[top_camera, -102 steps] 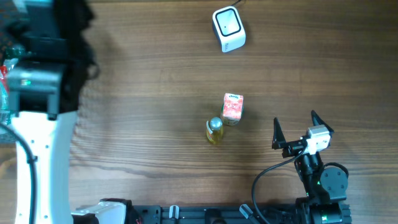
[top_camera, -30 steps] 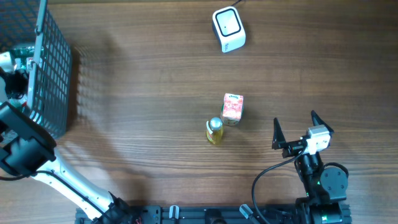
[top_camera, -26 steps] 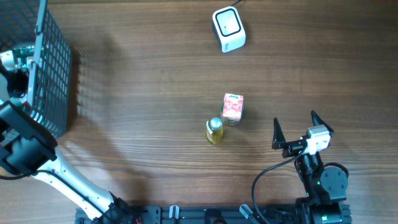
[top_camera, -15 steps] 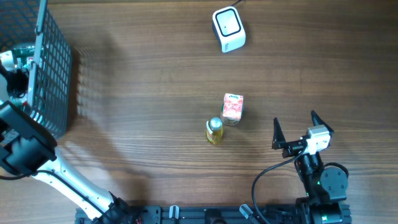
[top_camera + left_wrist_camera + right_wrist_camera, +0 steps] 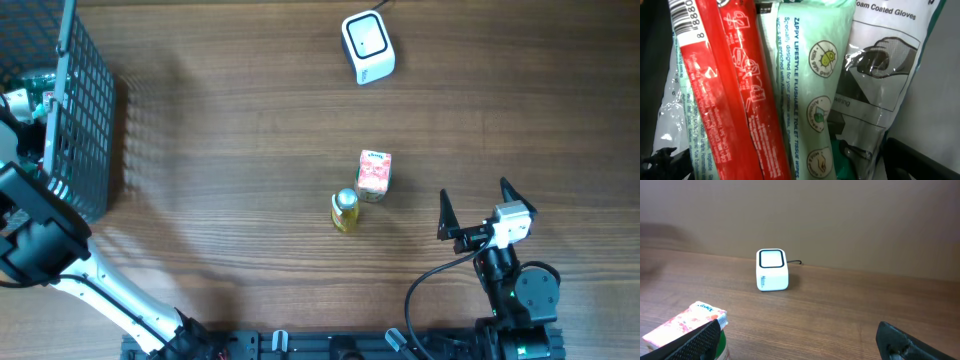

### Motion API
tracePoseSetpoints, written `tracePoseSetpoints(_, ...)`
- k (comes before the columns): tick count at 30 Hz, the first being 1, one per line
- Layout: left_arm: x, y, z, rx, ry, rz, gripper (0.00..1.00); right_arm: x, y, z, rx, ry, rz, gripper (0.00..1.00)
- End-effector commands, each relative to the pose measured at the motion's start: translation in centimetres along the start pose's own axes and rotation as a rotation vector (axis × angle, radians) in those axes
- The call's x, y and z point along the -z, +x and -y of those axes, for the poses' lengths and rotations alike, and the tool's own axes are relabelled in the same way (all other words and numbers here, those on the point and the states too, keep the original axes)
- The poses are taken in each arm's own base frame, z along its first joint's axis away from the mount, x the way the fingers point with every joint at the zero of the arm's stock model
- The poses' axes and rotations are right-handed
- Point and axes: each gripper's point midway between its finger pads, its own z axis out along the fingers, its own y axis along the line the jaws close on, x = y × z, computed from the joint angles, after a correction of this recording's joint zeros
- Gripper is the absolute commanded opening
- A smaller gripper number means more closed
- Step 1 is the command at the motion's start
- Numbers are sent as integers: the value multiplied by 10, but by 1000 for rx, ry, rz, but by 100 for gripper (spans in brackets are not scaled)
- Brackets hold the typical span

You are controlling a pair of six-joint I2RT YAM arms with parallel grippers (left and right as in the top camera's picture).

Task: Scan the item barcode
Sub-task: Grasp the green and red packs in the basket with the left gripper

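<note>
Left arm [image 5: 45, 245] moved to basket [image 5: 90, 120]; right tool [image 5: 473, 188] wide apart.

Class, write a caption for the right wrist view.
White scanner stands on the wooden table beyond a pink carton.

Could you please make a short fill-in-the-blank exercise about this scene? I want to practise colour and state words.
1. The small bottle stands beside the ___ carton.
2. The barcode scanner is ___ in colour.
3. The right end effector has its jaws ___.
4. In the left wrist view, the ZAPPY wipes packet is pale ___.

Missing words: pink; white; open; green
</note>
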Motion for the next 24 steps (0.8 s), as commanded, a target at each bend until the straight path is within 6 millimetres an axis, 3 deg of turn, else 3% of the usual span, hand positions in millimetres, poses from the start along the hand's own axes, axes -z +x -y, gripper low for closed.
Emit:
tracePoseSetpoints(1,-21,30,-3,-15,4,-65,100,0,-1,2,6,13,7,100)
tracePoseSetpoints(5,-31,40,-11,5,-6,-58,93,0,-1,2,6,13,7,100)
tracePoseSetpoints(8,-38,47,-18,22,-15,-52,75,0,-1,2,6,13,7,100)
tracePoseSetpoints(11,-43,54,-23,34,-19,-49,64,0,-1,2,6,13,7,100)
tracePoseSetpoints(15,-44,53,-17,41,27,-31,26,0,-1,2,6,13,7,100)
tracePoseSetpoints(17,-42,50,-14,41,43,-19,21,0,-1,2,6,13,7,100)
tracePoseSetpoints(21,-22,30,-19,84,26,41,15,0,-1,2,6,13,7,100)
tracePoseSetpoints(24,15,-1,-21,117,42,145,12,0,-1,2,6,13,7,100)
